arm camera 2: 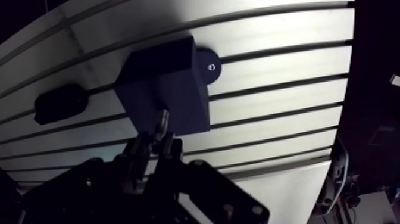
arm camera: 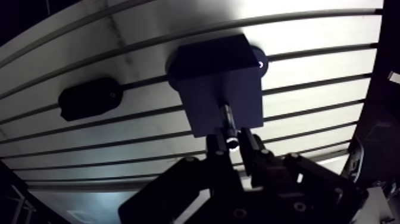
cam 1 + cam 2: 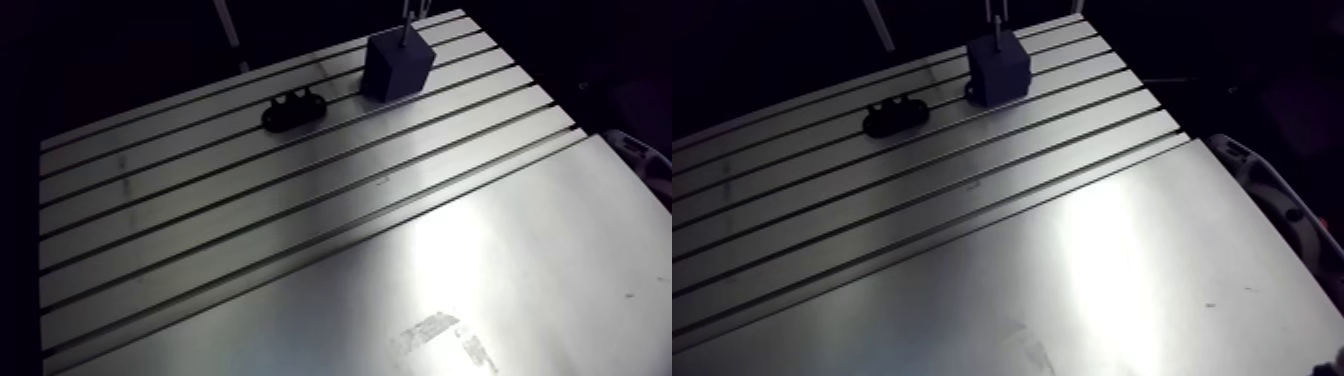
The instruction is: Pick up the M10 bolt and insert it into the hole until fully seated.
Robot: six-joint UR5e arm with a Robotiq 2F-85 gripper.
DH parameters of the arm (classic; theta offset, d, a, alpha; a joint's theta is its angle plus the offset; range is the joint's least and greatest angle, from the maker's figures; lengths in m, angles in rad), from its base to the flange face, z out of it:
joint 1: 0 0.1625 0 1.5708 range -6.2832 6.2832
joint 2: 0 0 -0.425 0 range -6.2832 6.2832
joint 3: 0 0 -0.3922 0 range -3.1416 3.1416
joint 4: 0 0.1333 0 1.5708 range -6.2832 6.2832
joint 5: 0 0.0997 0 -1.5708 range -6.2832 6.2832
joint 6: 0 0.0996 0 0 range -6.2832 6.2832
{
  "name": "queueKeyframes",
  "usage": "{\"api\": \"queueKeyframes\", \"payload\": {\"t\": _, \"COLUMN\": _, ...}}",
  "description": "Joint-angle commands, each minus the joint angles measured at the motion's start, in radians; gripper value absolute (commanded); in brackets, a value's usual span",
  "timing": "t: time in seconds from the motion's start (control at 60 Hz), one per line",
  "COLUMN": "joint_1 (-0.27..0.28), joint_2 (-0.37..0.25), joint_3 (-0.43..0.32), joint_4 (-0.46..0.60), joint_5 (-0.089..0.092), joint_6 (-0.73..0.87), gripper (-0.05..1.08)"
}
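gripper (image 2: 233,142) holds the bolt (image 2: 227,119) clamped between its fingers, tip at the block's (image 2: 208,65) top, far across the table (image 3: 300,250); pickup looks done, full seating remains.

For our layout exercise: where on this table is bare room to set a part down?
Free: the smooth plate, and the slotted rows between it and the black fixture. Crowded: the far edge, where that fixture, the dark block and the gripper holding the bolt cluster.
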Motion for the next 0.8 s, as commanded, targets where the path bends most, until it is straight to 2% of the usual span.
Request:
{"api": "queueKeyframes", "payload": {"t": 0.017, "joint_1": 0.000, "joint_2": 0.002, "joint_3": -0.001, "joint_4": 0.000, "joint_5": 0.000, "joint_6": -0.001, "gripper": 1.07}}
{"api": "queueKeyframes", "payload": {"t": 0.717, "joint_1": 0.000, "joint_2": 0.007, "joint_3": 0.016, "joint_4": -0.003, "joint_5": 0.002, "joint_6": 0.001, "gripper": 1.07}}
{"api": "queueKeyframes", "payload": {"t": 0.733, "joint_1": 0.000, "joint_2": 0.007, "joint_3": 0.016, "joint_4": -0.003, "joint_5": 0.002, "joint_6": 0.004, "gripper": 1.04}}
{"api": "queueKeyframes", "payload": {"t": 0.75, "joint_1": -0.002, "joint_2": 0.007, "joint_3": 0.015, "joint_4": -0.003, "joint_5": 0.002, "joint_6": 0.004, "gripper": 0.93}}
{"api": "queueKeyframes", "payload": {"t": 0.767, "joint_1": -0.002, "joint_2": 0.007, "joint_3": 0.015, "joint_4": -0.003, "joint_5": 0.002, "joint_6": 0.004, "gripper": 0.93}}
{"api": "queueKeyframes", "payload": {"t": 0.783, "joint_1": -0.001, "joint_2": 0.007, "joint_3": 0.015, "joint_4": -0.005, "joint_5": 0.002, "joint_6": 0.004, "gripper": 0.63}}
{"api": "queueKeyframes", "payload": {"t": 0.8, "joint_1": -0.001, "joint_2": 0.007, "joint_3": 0.015, "joint_4": -0.005, "joint_5": 0.002, "joint_6": 0.004, "gripper": 0.63}}
